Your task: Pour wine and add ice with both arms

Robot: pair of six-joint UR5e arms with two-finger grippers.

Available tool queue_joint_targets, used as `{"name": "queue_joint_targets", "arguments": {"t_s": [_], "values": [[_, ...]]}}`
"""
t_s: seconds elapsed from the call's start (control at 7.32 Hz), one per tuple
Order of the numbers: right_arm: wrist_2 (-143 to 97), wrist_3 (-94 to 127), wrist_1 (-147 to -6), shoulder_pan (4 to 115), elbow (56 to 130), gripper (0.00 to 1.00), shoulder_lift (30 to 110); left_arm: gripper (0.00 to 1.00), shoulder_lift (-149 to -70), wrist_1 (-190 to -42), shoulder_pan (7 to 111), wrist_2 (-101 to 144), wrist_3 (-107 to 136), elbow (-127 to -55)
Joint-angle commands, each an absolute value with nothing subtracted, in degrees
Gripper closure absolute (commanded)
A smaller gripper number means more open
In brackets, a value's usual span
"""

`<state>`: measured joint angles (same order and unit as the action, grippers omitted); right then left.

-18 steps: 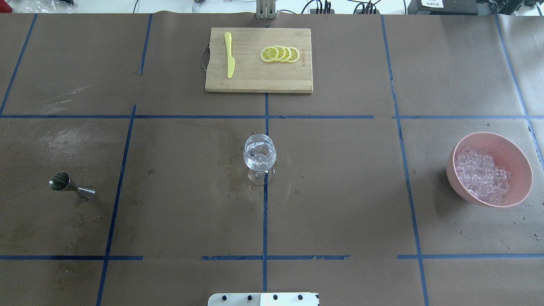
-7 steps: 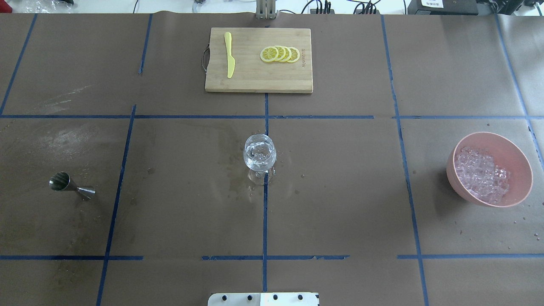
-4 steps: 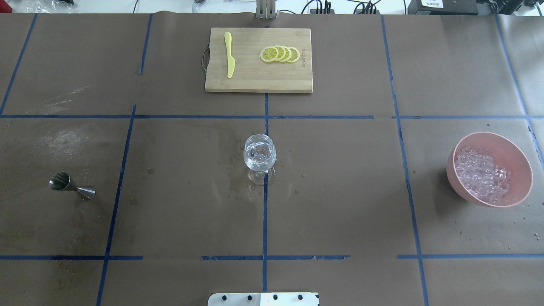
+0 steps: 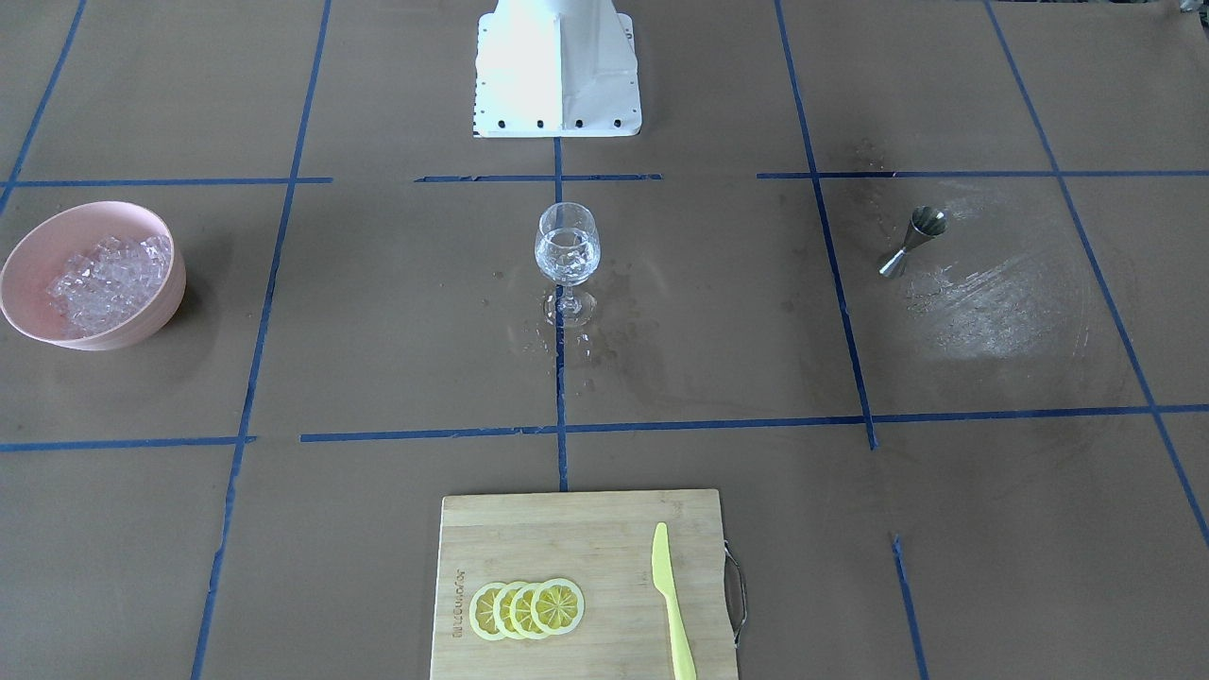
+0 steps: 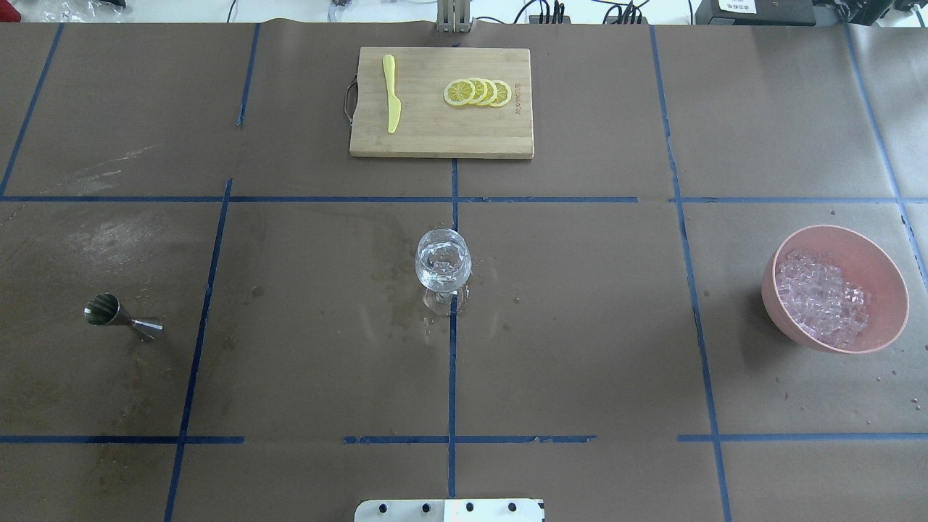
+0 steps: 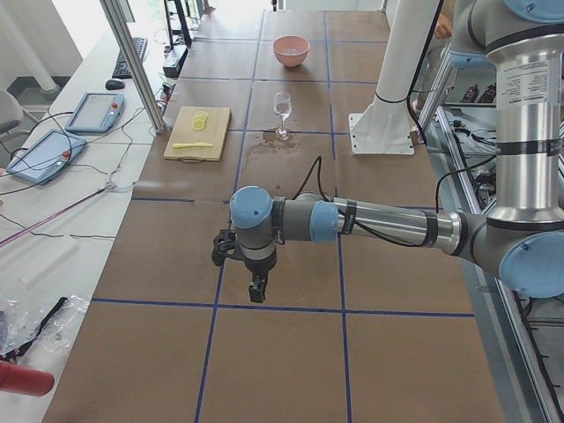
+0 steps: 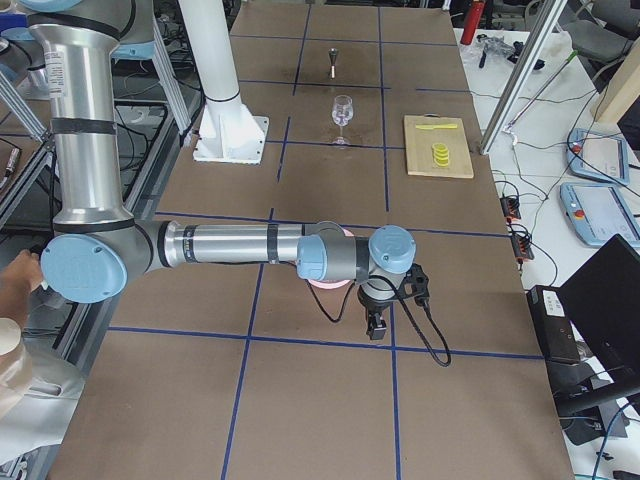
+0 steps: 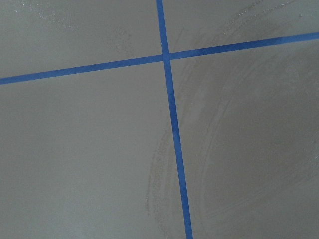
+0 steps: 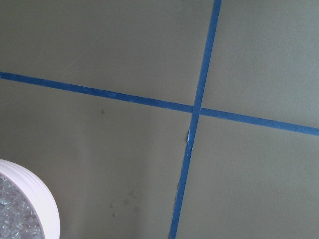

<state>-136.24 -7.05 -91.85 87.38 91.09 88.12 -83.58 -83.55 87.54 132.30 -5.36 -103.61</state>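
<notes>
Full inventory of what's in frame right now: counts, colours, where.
stemmed glass: one, clear, table centre, clear contents
bowl: one, pink, robot's right side
ice: a heap, clear, in the bowl
jigger: one, steel, robot's left side, standing
cutting board: one, wooden, far edge
lemon slices: four, yellow, overlapping on the board
knife: one, yellow, on the board
base block: one, white, near edge
left arm: grey, blue caps, left end of the table
left gripper: black, pointing down
right arm: grey, blue caps, by the bowl
right gripper: black, pointing down
</notes>
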Motion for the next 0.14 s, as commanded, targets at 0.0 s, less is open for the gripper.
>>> {"name": "queue_joint_targets", "arguments": {"t_s": [0.0], "values": [[-136.4, -6.9, -91.8, 87.3, 91.1, 0.00, 88.1, 0.00, -83.6, -83.5, 87.5, 132.2, -5.4, -103.8]]}}
